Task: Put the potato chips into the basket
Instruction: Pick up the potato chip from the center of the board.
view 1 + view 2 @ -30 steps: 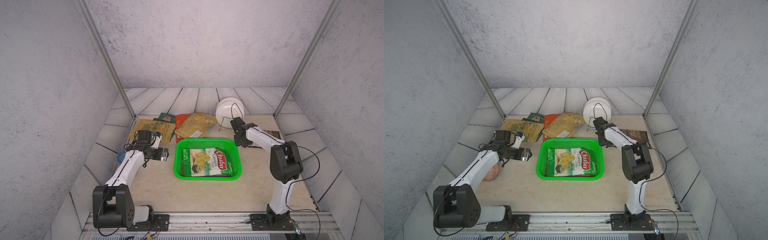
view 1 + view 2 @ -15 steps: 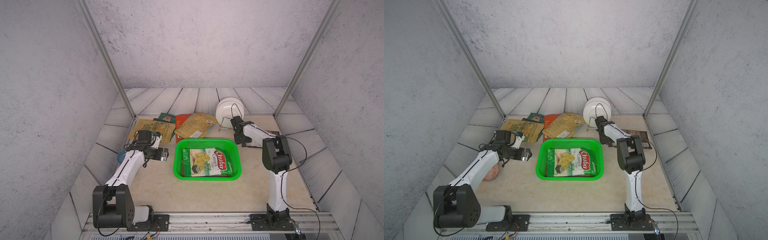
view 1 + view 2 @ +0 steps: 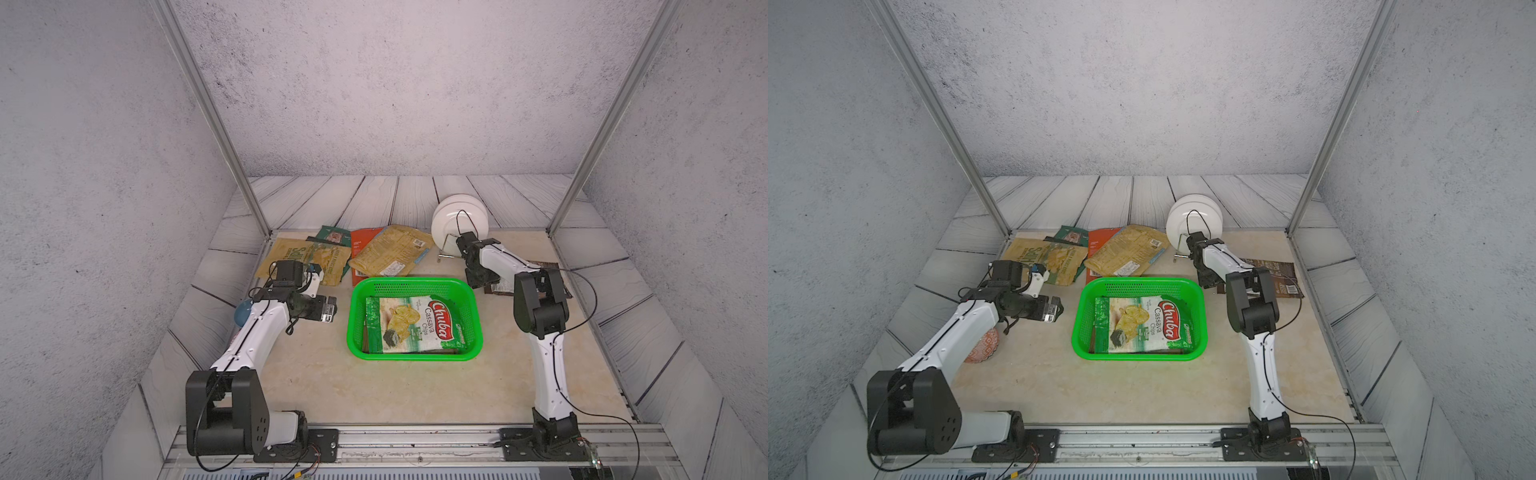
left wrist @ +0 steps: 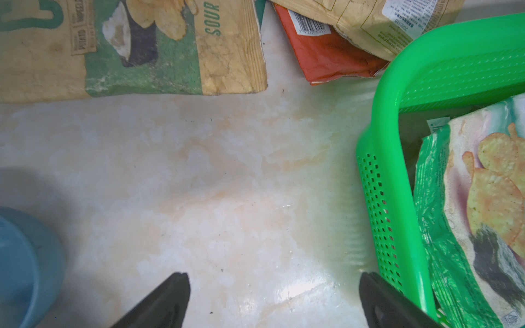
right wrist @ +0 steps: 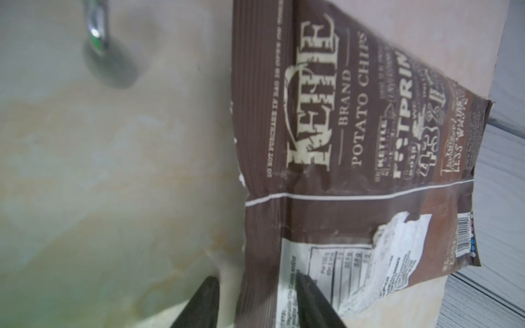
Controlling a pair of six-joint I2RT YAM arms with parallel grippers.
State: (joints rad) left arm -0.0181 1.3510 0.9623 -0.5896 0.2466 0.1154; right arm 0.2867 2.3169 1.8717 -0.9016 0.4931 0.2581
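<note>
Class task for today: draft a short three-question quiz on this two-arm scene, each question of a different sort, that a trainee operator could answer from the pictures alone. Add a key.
1. True or false: the green-white Chuba bag lies inside the basket.
2. In the right wrist view, which bag's edge passes between the fingertips of the right gripper? A) brown Kettle bag B) orange-red bag C) mustard-yellow bag
3. Fill in: the left gripper hangs ___ above the bare table beside the basket.

Key: 1 true; 2 A; 3 open.
</note>
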